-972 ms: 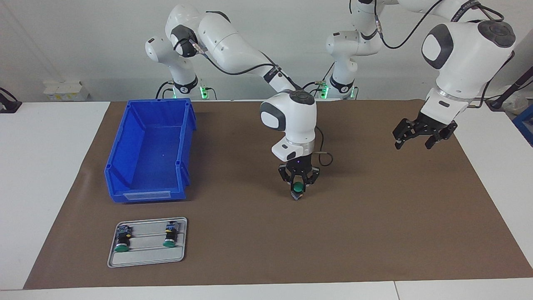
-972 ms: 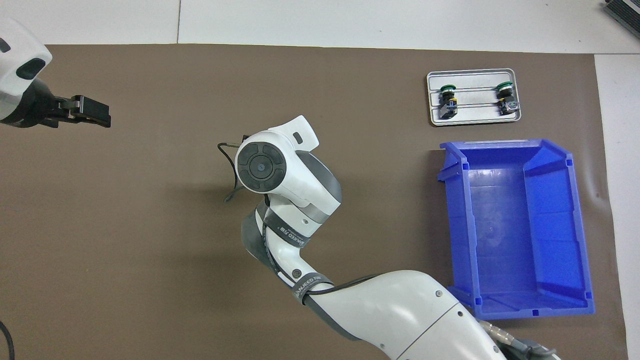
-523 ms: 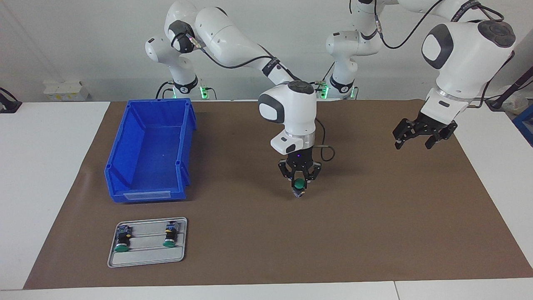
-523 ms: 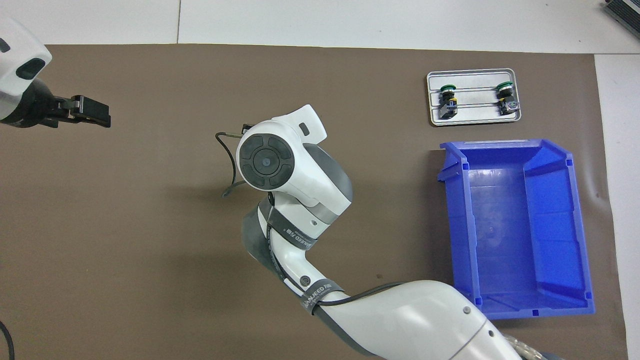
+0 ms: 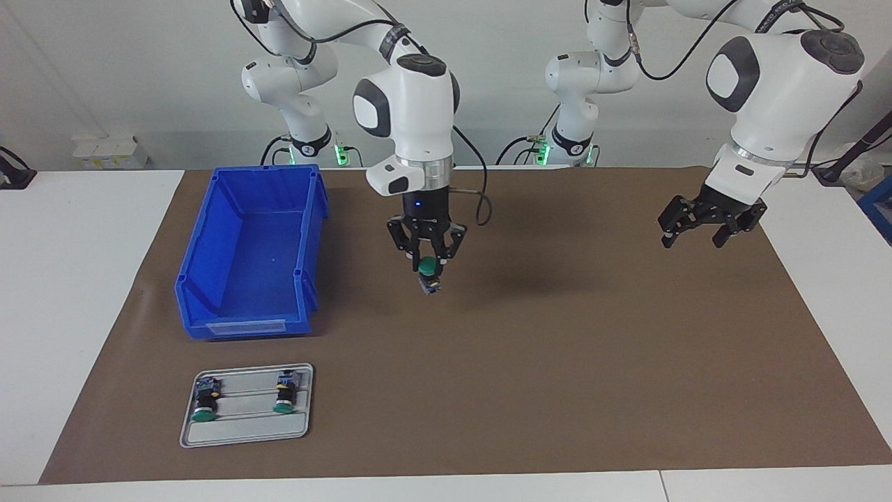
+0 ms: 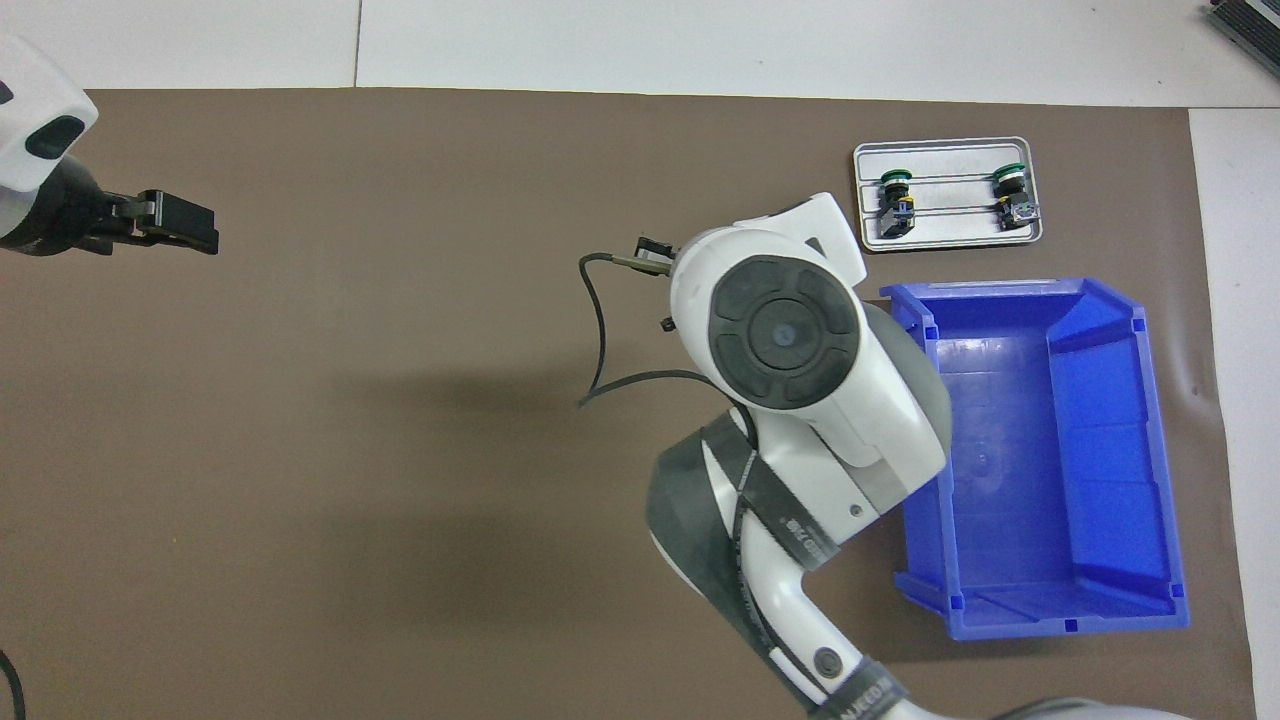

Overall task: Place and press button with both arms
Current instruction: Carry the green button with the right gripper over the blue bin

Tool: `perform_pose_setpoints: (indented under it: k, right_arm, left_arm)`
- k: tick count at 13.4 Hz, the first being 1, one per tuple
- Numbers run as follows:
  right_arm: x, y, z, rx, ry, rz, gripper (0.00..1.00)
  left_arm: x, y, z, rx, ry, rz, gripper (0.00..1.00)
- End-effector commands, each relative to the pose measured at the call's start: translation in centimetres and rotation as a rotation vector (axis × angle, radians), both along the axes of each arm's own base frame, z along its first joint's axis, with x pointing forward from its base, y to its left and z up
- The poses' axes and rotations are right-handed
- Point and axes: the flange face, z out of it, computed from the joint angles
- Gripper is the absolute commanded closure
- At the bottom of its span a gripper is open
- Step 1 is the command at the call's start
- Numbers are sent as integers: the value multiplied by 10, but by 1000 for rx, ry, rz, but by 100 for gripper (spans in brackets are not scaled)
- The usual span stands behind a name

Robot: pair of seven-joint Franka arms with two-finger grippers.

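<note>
A green-capped button (image 5: pixel 431 279) hangs cap up in the air, and my right gripper (image 5: pixel 427 264) is shut on it. It is over the brown mat, beside the blue bin (image 5: pixel 244 325). In the overhead view the right arm's wrist (image 6: pixel 785 335) hides both that gripper and the button. Two more buttons (image 5: pixel 204 403) (image 5: pixel 283 397) lie on a grey tray (image 5: pixel 244 432), also seen from overhead as buttons (image 6: pixel 893 198) (image 6: pixel 1012 192) on the tray (image 6: pixel 945 233). My left gripper (image 5: pixel 692 242) waits open and empty, raised over the mat at the left arm's end (image 6: pixel 175 222).
The blue bin (image 6: pixel 1040 610) stands empty at the right arm's end of the brown mat (image 5: pixel 592 383). The grey tray lies farther from the robots than the bin. White table borders the mat on all sides but the one nearest the robots' bases.
The right arm has risen and swung toward the blue bin, carrying the button with it. The left arm has stayed in place.
</note>
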Motion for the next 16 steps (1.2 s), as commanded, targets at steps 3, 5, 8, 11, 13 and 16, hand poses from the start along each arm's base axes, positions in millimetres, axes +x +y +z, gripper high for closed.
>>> perform_pose_setpoints:
  k: [3,5,8,11,13,16]
  right_arm:
    - [-24,-124,10,-72,59,165,100]
    - [-21,-174,10,-108,90,261,100]
    - [-16,-226,0,-130,124,444,100]
    - [-14,-262,-5,-157,129,631,100]
    - [-15,-285,-20,-167,142,749,100]
    - [-11,-327,-43,-111,100,894,100]
  left_arm:
    - [-9,5,2,-11,-4,-4,0]
    - [-9,5,2,-9,-4,-5,0]
    - [-9,5,2,-11,-2,-3,0]
    - [-28,0,-10,-4,60,-14,0]
    - [-31,-4,-10,-4,64,-18,0]
    - [-30,9,-9,-5,59,3,0]
